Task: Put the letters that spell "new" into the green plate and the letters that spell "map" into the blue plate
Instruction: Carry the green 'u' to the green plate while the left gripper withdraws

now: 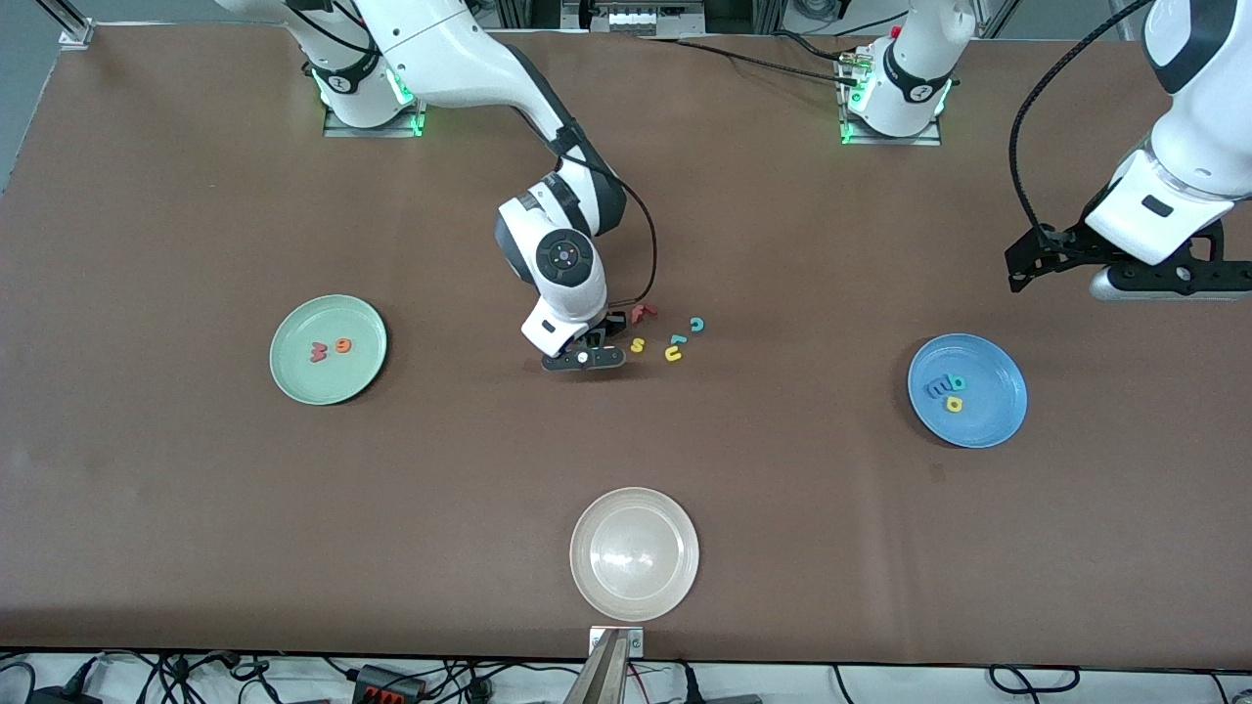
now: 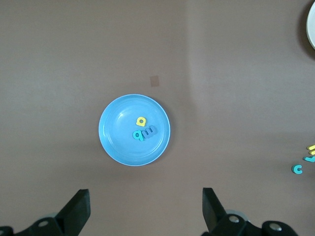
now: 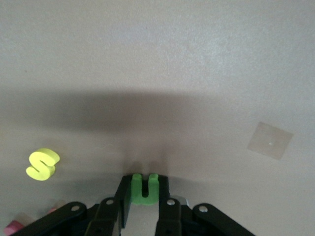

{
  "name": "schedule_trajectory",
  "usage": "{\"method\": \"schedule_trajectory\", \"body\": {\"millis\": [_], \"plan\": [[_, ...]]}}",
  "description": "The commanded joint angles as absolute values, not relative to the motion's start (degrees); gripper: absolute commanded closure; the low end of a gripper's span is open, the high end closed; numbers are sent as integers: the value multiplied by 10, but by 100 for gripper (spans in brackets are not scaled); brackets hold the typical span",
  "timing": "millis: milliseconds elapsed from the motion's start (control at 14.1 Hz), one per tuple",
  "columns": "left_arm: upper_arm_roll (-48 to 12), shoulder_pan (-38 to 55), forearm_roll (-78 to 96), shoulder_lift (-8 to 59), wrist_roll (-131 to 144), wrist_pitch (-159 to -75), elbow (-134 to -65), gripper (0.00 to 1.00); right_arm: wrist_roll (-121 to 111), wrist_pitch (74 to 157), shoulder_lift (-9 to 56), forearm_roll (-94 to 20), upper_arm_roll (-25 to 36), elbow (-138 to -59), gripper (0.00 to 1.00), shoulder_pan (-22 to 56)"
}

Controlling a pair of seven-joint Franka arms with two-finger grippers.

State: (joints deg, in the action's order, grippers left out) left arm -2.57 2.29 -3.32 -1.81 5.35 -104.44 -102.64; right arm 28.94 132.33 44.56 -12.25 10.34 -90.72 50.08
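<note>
Pinching the green "n" [image 3: 144,188] between its fingers, my right gripper [image 3: 144,204] is down at the table [image 1: 196,508] at the edge of the loose letter cluster; jaws closed on the letter, one finger on each side, the letter's two legs sticking out past the fingertips. In the front view the gripper body hides the "n", so I only see it from the right wrist view. Just beside the jaws lies the yellow "s" [image 3: 42,164], apart from them. Further out in the cluster: red "f" [image 1: 641,312], teal "c" [image 1: 696,324], yellow "u" [image 1: 673,354], and a small teal piece [image 1: 677,339] I can't read, all near each other mid-table.

My left gripper [image 2: 145,211] hangs in the air at the left arm's end of the table, jaws wide apart, holding nothing, waiting. The left wrist view looks down on the blue plate [image 2: 113,142].

Blue plate holds blue "m" [image 2: 149,131], teal "p" [image 2: 137,134] touching it, yellow "a" [image 2: 141,121] just beside them.

Green plate [image 1: 293,376] toward the right arm's end holds salmon "w" [image 1: 319,352] and orange "e" [image 1: 341,344] side by side.

White-beige plate [image 1: 587,577] sits nearest the front camera, well apart from the letters.
</note>
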Motion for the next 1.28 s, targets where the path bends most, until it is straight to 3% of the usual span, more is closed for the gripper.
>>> {"method": "schedule_trajectory", "body": {"millis": [0,284,426,709,993,1206], "plan": [[-18,31,-22,-14,47,-1037,-1018,0,290,1312,441,-133,105,-891,98,491],[-19,32,-22,-12,47,-1031,-1010,0,239,1164,372,-122,159,-902,100,424],[-19,31,-22,-12,47,-1021,-1010,0,152,1129,351,-120,222,-930,100,408],[-20,33,-23,-12,47,-1012,-1008,0,18,1133,326,-120,330,-1014,100,407],[-27,33,-23,-12,47,-1011,-1005,0,-2,1139,328,-128,338,-1057,100,399],[-28,33,-23,-12,47,-1010,-1005,0,-2,1208,334,-128,333,-1101,100,400]]}}
